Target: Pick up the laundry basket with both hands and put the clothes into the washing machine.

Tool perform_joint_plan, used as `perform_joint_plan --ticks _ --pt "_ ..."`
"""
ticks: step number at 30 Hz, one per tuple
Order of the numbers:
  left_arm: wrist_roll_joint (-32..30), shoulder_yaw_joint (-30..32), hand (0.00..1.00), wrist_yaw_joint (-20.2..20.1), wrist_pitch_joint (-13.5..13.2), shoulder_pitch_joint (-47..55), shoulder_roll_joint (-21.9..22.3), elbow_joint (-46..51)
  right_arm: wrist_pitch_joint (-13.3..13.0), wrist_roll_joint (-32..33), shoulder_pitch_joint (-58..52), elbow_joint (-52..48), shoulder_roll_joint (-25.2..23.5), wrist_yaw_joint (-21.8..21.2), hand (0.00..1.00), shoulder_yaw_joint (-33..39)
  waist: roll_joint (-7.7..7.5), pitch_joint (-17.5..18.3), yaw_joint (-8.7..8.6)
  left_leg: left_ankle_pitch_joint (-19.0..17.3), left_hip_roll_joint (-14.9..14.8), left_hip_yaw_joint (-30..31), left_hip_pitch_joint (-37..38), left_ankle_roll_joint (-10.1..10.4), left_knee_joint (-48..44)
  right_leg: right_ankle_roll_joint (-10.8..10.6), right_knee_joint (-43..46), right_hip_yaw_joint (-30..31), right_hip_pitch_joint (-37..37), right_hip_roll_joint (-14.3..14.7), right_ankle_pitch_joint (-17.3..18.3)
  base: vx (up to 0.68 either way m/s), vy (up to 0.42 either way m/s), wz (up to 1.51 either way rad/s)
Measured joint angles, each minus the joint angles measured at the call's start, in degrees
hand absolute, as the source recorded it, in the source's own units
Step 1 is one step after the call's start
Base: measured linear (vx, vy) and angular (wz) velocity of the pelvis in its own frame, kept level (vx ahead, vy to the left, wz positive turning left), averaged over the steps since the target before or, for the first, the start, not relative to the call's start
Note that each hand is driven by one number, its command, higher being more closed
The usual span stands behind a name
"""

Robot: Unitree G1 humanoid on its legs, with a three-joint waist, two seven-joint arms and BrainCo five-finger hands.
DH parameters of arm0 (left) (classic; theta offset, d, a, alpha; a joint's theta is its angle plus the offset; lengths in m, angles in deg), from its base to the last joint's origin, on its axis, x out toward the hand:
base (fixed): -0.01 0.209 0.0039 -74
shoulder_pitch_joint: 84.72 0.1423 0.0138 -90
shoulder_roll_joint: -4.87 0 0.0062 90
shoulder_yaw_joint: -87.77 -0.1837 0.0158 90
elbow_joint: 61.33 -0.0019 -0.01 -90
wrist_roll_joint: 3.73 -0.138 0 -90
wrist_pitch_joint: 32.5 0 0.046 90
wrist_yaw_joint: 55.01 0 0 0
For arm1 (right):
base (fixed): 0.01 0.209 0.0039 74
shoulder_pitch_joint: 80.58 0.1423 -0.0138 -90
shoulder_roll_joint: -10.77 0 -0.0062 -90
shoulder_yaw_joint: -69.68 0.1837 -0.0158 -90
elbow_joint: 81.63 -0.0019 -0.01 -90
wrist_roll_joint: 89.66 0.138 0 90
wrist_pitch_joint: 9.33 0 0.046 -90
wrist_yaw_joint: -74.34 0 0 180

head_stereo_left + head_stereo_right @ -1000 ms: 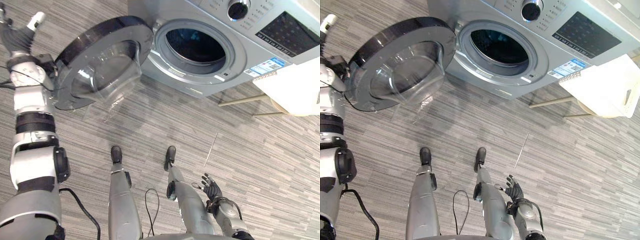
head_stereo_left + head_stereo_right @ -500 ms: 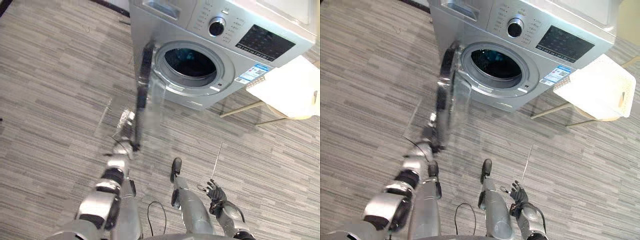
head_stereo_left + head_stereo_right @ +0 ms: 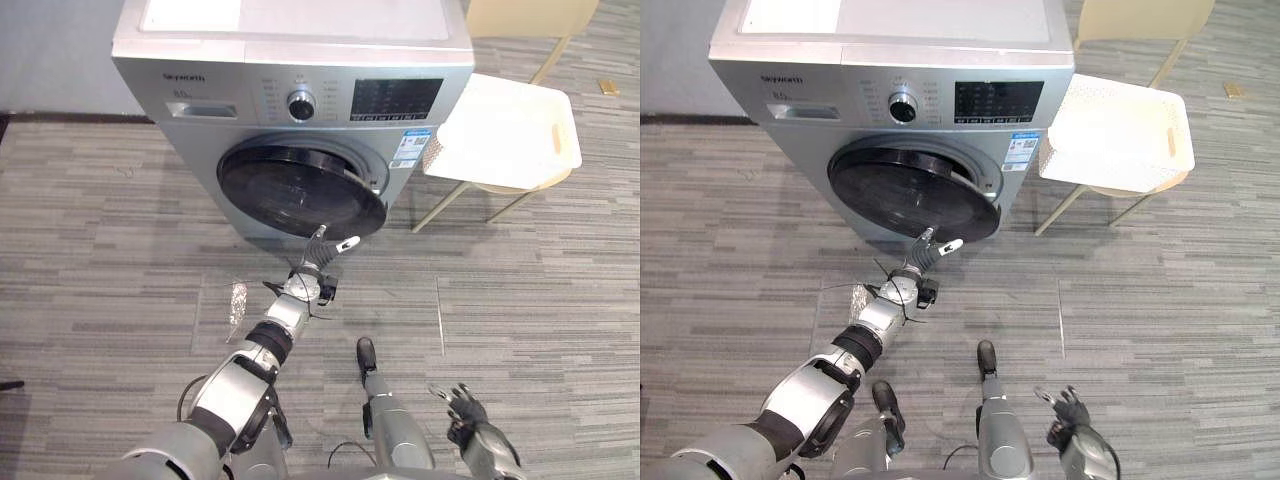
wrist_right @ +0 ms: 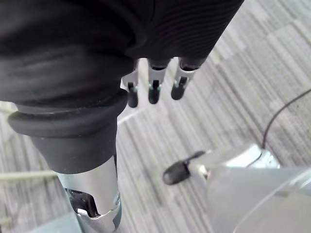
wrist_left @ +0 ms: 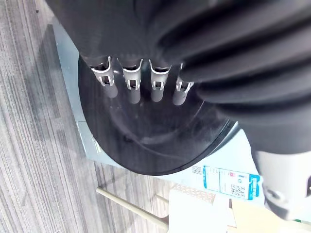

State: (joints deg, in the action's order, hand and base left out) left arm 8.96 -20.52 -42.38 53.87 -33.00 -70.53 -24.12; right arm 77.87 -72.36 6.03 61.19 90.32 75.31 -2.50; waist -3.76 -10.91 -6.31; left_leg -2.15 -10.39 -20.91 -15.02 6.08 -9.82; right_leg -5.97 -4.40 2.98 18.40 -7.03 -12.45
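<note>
The silver washing machine (image 3: 290, 60) stands straight ahead. Its dark round door (image 3: 300, 190) lies almost flat against the front, and I cannot tell whether it is latched. My left hand (image 3: 318, 258) reaches out at the door's lower right edge, open, with straight fingers (image 5: 133, 90) pointing at the dark glass (image 5: 146, 141). The white laundry basket (image 3: 510, 130) rests on a chair to the right of the machine, apart from both hands. My right hand (image 3: 468, 410) hangs low near the floor, open and holding nothing, its fingers (image 4: 153, 92) relaxed.
A beige chair (image 3: 520, 20) with thin angled legs (image 3: 440, 205) carries the basket close against the machine's right side. Grey striped plank floor (image 3: 560, 300) spreads in front of and around the machine.
The door has swung from wide open on the left to nearly flat against the machine, with my left hand following it. The camera has tilted up. The right hand stays low.
</note>
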Motion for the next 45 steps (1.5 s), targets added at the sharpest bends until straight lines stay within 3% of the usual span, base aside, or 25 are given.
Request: perform_joint_plan --ticks 7,12,15,19,24,25,33,35,38,39,40,41,42,43,45 --pt "-5.8 12.4 0.0 -2.8 1.7 20.7 -3.2 -6.7 1.5 -2.2 -4.0 1.0 -1.2 -1.2 0.0 0.7 1.05 2.9 -0.49 -0.1 0.1 2.1 3.9 0.2 2.0 -0.9 -1.1 -3.0 -5.1 0.0 1.1 0.02 -0.007 0.14" --pt "-10.1 24.5 0.0 -5.0 2.6 34.7 -7.1 -8.6 2.0 -4.6 -5.1 2.6 -1.4 -2.4 0.0 -0.1 1.36 6.4 2.82 0.2 1.6 4.6 6.8 0.3 4.4 -0.7 -0.9 -6.3 -9.2 -1.3 3.0 0.0 0.023 0.34" --pt "-11.3 28.1 0.0 -5.2 2.7 42.3 -8.6 -8.9 2.0 -4.9 -5.5 2.6 -1.2 -2.9 0.0 -3.1 1.41 9.5 4.4 0.2 2.8 5.4 9.3 0.3 6.7 -0.9 -0.7 -7.3 -11.1 -2.1 4.6 0.03 0.033 0.16" --pt "-14.0 30.5 0.0 -7.4 2.7 47.2 -7.6 -10.9 2.1 -6.2 -5.6 2.8 -0.9 -4.2 0.0 -5.9 1.53 11.1 5.59 0.4 4.3 7.0 12.0 0.0 9.1 -1.2 -0.4 -8.7 -13.5 -3.3 6.2 0.05 0.036 0.21" --pt "-10.1 34.7 0.0 -9.0 3.1 49.9 -5.3 -12.6 2.8 -6.8 -5.8 8.2 -0.7 -5.7 0.0 -8.2 1.1 12.6 6.18 0.9 5.2 10.3 14.4 -0.7 9.9 -1.6 0.6 -12.4 -17.3 -4.1 7.8 0.08 0.018 0.34" --pt "-9.9 36.2 0.0 -9.0 3.3 50.6 -4.7 -12.8 3.2 -7.2 -5.6 9.0 -0.5 -6.2 0.0 -8.3 0.91 12.9 7.31 0.7 5.2 10.0 15.4 -0.8 10.0 -1.6 0.7 -12.0 -17.5 -4.1 8.1 0.06 0.001 -0.09" --pt "-1.8 38.7 0.0 -9.4 3.1 49.4 -3.7 -12.4 3.4 -8.9 -4.4 11.5 -0.2 -6.2 0.0 -9.7 0.66 13.1 7.28 0.3 6.1 12.5 15.6 -1.4 9.0 -1.9 3.2 -14.4 -18.3 -5.3 10.2 0.01 -0.001 0.13" --pt "-0.2 38.4 0.0 -9.3 2.9 48.1 -3.4 -11.3 4.0 -8.9 -5.4 11.7 -0.2 -6.0 0.0 -9.8 0.21 12.8 7.19 -2.0 8.2 17.0 12.4 -3.0 4.2 -2.7 7.7 -18.7 -18.3 -8.2 13.8 -0.03 0.078 1.18" --pt "0.2 36.4 0.0 -9.2 2.3 46.3 -3.2 -9.3 4.6 -8.2 -5.6 11.7 -0.1 -4.6 0.0 -8.1 -0.07 12.7 7.44 -7.4 13.4 23.4 4.1 -6.8 -10.3 -4.9 14.6 -26.5 -19.1 -14.1 17.8 0.0 0.245 1.57" --pt "0.8 35.4 0.0 -9.0 2.1 46.1 -2.4 -9.1 4.4 -6.9 -6.0 12.0 1.3 -4.2 0.0 -7.5 1.78 11.6 7.28 -12.0 14.5 24.6 3.2 -8.2 -15.7 -2.6 25.1 -27.9 -18.9 -15.9 18.9 0.09 0.287 1.17" --pt "1.5 35.6 0.0 -9.0 2.2 46.1 -2.4 -9.2 4.1 -5.9 -5.9 11.6 1.4 -3.8 0.0 -7.2 1.47 11.0 7.22 -12.9 15.1 25.1 3.2 -8.4 -17.2 0.3 31.7 -26.1 -16.8 -17.7 18.8 0.09 0.39 1.13" --pt "2.2 35.2 0.0 -8.9 2.3 47.0 -2.9 -9.6 3.6 -3.9 -5.2 10.7 1.3 -3.5 0.0 -6.9 1.87 10.1 7.37 -13.7 15.7 26.5 5.6 -9.7 -16.5 11.2 45.4 -19.2 -10.2 -18.7 13.7 0.06 0.304 0.55" --pt "2.5 35.3 0.0 -8.8 2.3 47.5 -3.3 -9.5 3.4 -3.6 -5.0 10.4 0.9 -3.5 0.0 -7.0 1.82 9.9 7.35 -13.8 15.8 27.1 6.9 -10.0 -16.2 10.7 50.1 -15.7 -7.9 -17.5 13.8 0.11 0.295 0.55" --pt "2.4 35.3 0.0 -8.8 2.6 48.0 -4.0 -9.4 3.2 -2.5 -4.5 10.3 0.0 -3.7 0.0 -7.1 0.94 9.1 7.25 -14.0 15.8 28.3 8.7 -10.7 -15.8 6.9 56.9 -11.3 -4.4 -14.1 16.7 0.14 0.132 0.34" --pt "2.0 36.6 0.0 -8.9 2.8 48.5 -3.8 -8.2 3.2 -0.9 -4.5 8.4 -1.3 -3.6 0.0 -7.0 -0.62 8.3 7.56 -13.8 16.3 29.5 10.5 -11.5 -14.3 4.0 58.0 -9.0 -0.8 -10.5 19.2 0.18 0.117 0.37"
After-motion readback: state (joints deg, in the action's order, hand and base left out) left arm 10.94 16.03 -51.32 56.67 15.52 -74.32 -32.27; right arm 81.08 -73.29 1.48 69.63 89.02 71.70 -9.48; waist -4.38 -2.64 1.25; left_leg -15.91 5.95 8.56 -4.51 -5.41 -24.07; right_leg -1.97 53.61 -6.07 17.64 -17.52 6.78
